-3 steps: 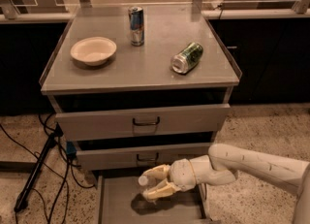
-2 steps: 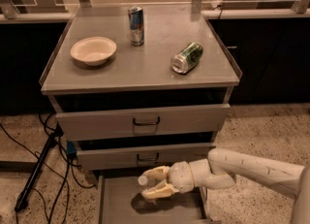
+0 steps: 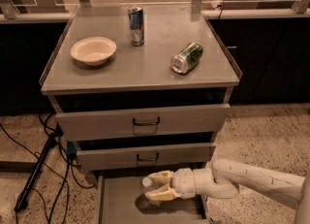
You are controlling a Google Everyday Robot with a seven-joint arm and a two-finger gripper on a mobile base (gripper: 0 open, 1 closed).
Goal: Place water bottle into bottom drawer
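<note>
Grey table (image 3: pixel 145 70) with a low raised rim, filling the upper half of the view. At 10 o'clock on it, a pale bowl (image 3: pixel 93 50); at 12 o'clock, upright, a blue-silver can (image 3: pixel 136 25); at 2 o'clock, lying on its side and well apart from both, a green can (image 3: pixel 187 57). Below the top, two upper drawers (image 3: pixel 97 123) with dark bar handles, each stepped a little further forward than the one above, with dark gaps over them.

At 6 o'clock of the view, the bottom drawer (image 3: pixel 118 196), pulled out, flat grey floor showing, a shadow on it under the tool. Reaching in from 4 o'clock, a white arm (image 3: pixel 256 182). At its end, over the drawer floor, the tool (image 3: pixel 155 186), closed around the water bottle (image 3: pixel 147 183). Only the white cap and a sliver of clear body visible between the cream fingers (image 3: pixel 160 174); whether resting on the floor or held just above it, cannot tell.

Around the table, speckled stone floor (image 3: pixel 261 126). At 8 o'clock, black cables (image 3: pixel 24 150) and a dark slanted pole (image 3: pixel 36 172). Behind, dark low cabinets (image 3: pixel 271 58) and clear panels on posts.
</note>
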